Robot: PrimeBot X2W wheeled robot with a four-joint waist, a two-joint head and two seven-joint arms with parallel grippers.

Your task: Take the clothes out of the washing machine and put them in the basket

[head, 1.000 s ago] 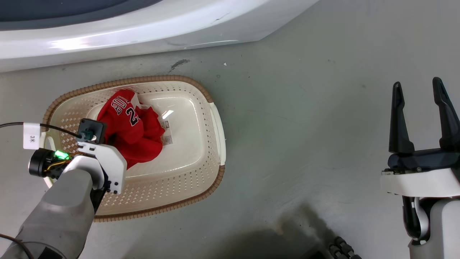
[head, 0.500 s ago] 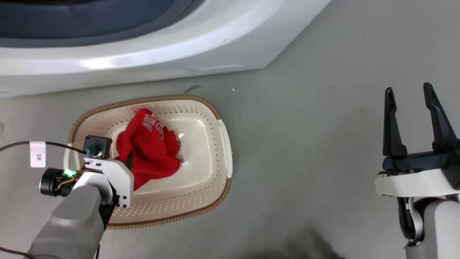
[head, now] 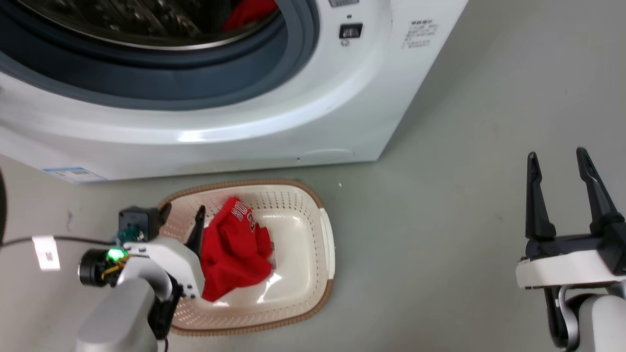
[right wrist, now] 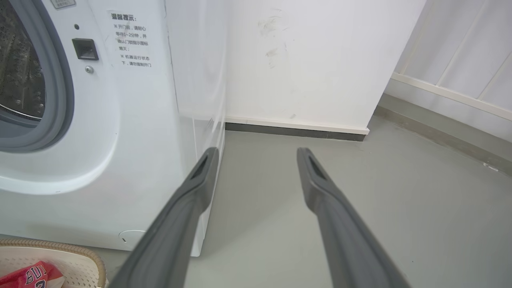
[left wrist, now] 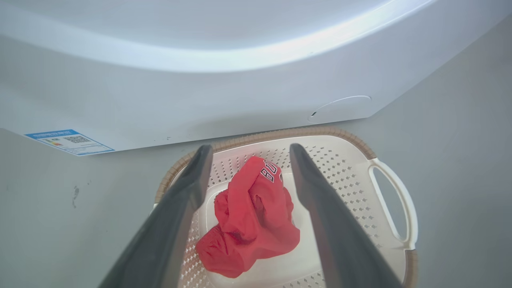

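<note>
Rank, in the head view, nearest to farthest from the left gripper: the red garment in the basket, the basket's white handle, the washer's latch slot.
1. red garment: beside the left gripper, in the basket.
2. white handle: basket's right end.
3. latch slot: high on the washing machine.

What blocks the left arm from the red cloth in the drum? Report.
Likely yes: nothing blocks it. The porthole stands open, and the left end effector hangs open and empty over the basket. The red cloth lies back inside the drum, though.
</note>
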